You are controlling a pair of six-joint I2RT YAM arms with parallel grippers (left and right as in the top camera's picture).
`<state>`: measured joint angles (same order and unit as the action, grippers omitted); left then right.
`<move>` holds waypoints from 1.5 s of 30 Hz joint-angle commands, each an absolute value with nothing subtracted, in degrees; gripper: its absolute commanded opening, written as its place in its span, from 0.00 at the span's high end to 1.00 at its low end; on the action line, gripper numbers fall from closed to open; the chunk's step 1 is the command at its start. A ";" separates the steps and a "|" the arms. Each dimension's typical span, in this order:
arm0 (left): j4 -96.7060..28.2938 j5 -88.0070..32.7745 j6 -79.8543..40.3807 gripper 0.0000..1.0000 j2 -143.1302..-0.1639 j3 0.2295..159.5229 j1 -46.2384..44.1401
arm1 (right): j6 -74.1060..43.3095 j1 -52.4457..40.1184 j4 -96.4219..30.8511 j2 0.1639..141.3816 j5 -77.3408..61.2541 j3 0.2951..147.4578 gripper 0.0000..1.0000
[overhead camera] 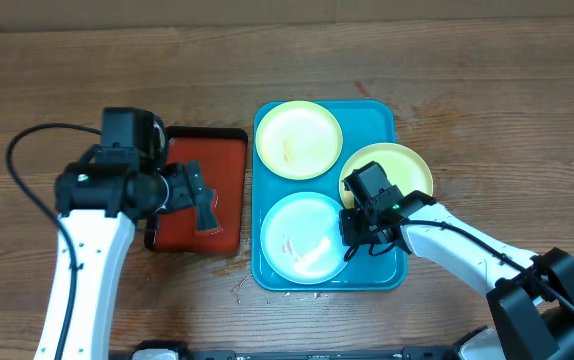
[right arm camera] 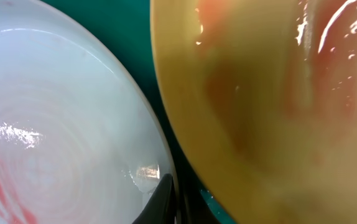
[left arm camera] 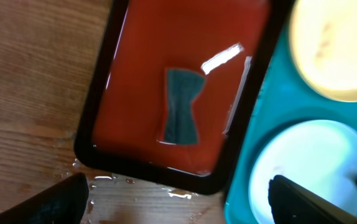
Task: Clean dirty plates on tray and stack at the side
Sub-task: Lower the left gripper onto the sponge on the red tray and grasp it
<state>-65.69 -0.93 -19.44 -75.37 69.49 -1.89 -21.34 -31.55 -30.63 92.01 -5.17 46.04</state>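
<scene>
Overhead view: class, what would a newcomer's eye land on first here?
The turquoise tray at centre holds a yellow-green plate at its far end and a red-smeared blue-white plate at its near end. A second yellow-green plate overhangs its right rim, the right gripper beside it. Left of it, the open left gripper hovers over a red tray.
</scene>
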 commanded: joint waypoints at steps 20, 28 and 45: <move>-49.41 -7.31 -18.00 0.96 -104.38 60.01 -2.24 | -22.76 -31.44 -30.46 92.49 -0.67 45.69 0.96; -57.80 -5.43 -17.96 0.96 -97.47 67.96 -2.31 | -22.76 -31.44 -30.48 92.49 -0.67 45.69 0.96; -44.91 -4.51 -18.44 0.96 -99.74 56.86 -2.72 | -22.79 -31.44 -30.92 92.49 -0.05 45.69 0.96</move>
